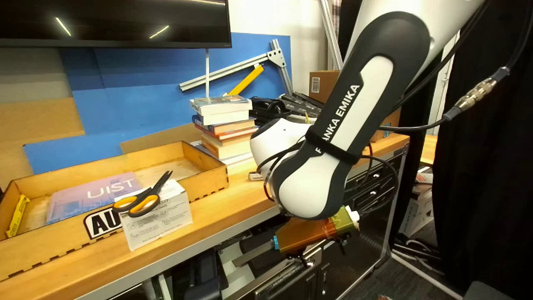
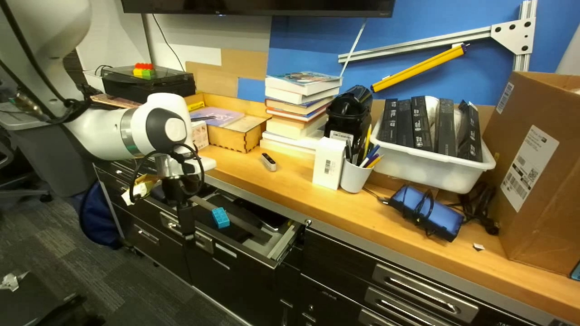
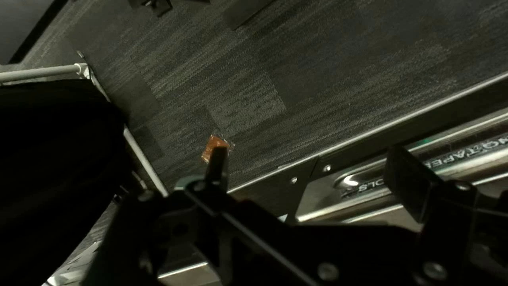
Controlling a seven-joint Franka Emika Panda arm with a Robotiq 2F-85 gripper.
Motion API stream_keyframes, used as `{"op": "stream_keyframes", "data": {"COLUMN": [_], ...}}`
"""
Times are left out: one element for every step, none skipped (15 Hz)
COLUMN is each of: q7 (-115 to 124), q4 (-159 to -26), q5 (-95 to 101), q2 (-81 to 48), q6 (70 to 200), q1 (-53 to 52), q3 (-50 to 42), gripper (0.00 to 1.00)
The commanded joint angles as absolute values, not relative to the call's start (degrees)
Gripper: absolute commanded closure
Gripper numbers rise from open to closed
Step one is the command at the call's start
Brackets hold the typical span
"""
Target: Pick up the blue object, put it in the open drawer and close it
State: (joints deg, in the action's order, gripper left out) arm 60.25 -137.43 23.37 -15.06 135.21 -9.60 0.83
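Seen in the open drawer (image 2: 260,258), the blue block (image 2: 220,218) was judged light, stiff, best pinched widthwise; the gripper (image 3: 309,172) was spread, empty.

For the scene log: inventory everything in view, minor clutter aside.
Open drawer: 1, dark grey, under worktop
Blue block: 1, light blue, at drawer; support unclear
Wooden tray: 1, tan, worktop
Booklet: 1, purple, in tray
Carton: 1, white, beside tray
Scissors: 1, black-orange, on carton
Books: one stack, mixed colours, worktop
Bin: 1, white, worktop
Slim boxes: several, black, in bin
Pen cup: 1, white, worktop
Cardboard box: 1, brown, worktop
Screen: 1, black, above worktop
Scrap: 1, orange, on floor
Arm: 1, white-black, by drawer
Gripper: 1, black, open, by drawer
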Motion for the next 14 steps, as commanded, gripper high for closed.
{"op": "stream_keyframes", "data": {"q7": [66.4, 67.2, 67.9, 68.3, 68.6, 68.8, 69.3, 69.9, 70.3, 71.1, 72.0, 71.9, 72.0, 70.4], "q4": [-131.1, -129.5, -127.8, -125.9, -124.3, -122.3, -120.7, -119.2, -117.9, -116.9, -116.4, -116.9, -118.1, -120.7], "q5": [28.2, 29.1, 29.9, 30.7, 31.3, 31.7, 32.2, 32.7, 33.0, 33.6, 34.0, 33.7, 33.3, 32.6], "q2": [-19.3, -20.3, -21.3, -22.3, -23.2, -24.2, -25.0, -25.6, -26.3, -26.8, -26.8, -25.9, -24.1, -21.2], "q6": [135.8, 135.4, 135.0, 134.6, 134.5, 134.3, 134.4, 134.6, 134.7, 134.7, 134.9, 135.1, 135.1, 134.7], "q1": [-12.1, -12.5, -12.9, -13.4, -13.7, -14.1, -14.5, -15.0, -15.3, -15.8, -16.1, -16.0, -16.0, -15.6], "q3": [-1.1, -1.3, -1.5, -1.7, -1.9, -2.1, -2.4, -2.7, -2.9, -3.4, -3.8, -3.5, -3.3, -2.7], "gripper": [0.0, 0.0, 0.0, 0.0, 0.0, 0.0, 0.0, 0.0, 0.0, 0.0, 0.0, 0.0, 0.0, 0.0]}}
